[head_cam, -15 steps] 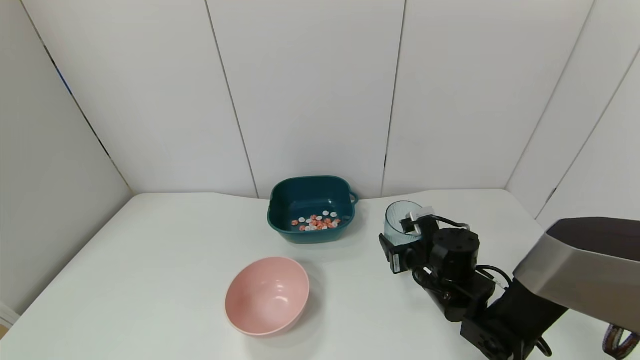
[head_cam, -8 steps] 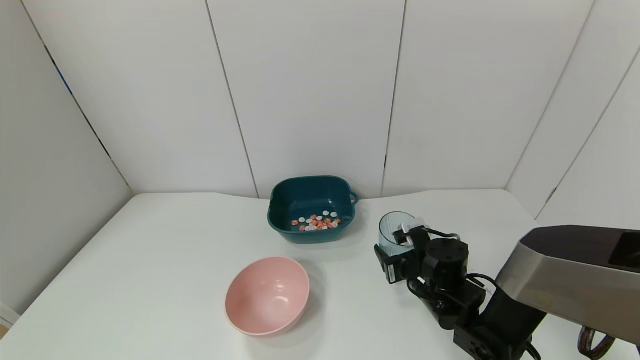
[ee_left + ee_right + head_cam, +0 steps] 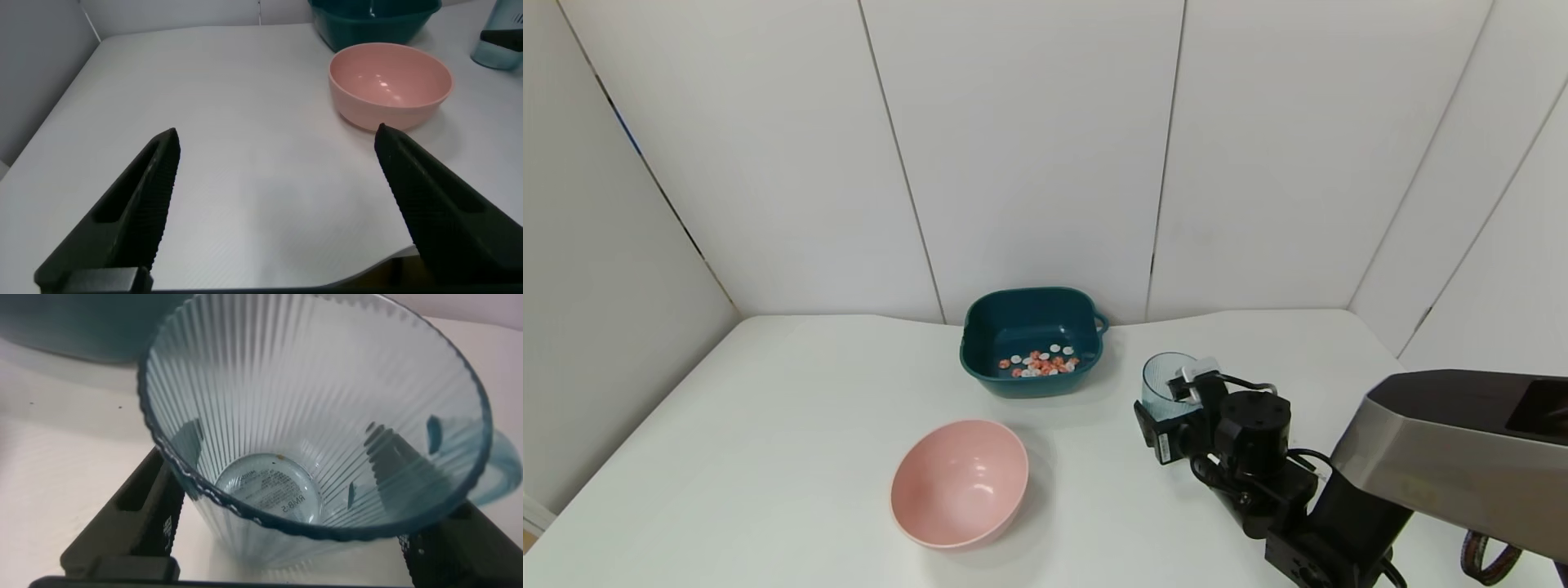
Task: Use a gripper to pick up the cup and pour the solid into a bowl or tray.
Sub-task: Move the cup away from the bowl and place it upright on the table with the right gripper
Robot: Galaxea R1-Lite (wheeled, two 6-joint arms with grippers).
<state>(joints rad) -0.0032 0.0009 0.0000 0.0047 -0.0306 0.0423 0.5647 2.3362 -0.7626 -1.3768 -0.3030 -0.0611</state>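
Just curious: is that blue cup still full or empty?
Empty: the cup shows its bare bottom; the round pieces lie in the teal basin.

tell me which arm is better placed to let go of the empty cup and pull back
Right. The right gripper straddles the empty translucent light-blue ribbed plastic cup, upright on the white table. The left gripper is open, away from the round pink bowl.

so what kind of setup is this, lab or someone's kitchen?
Most likely a lab test cell, not a kitchen: a bare white table boxed in by plain white panel walls, with only staged props on it, a teal basin, a pink bowl and a ribbed cup between the right claw fingers.
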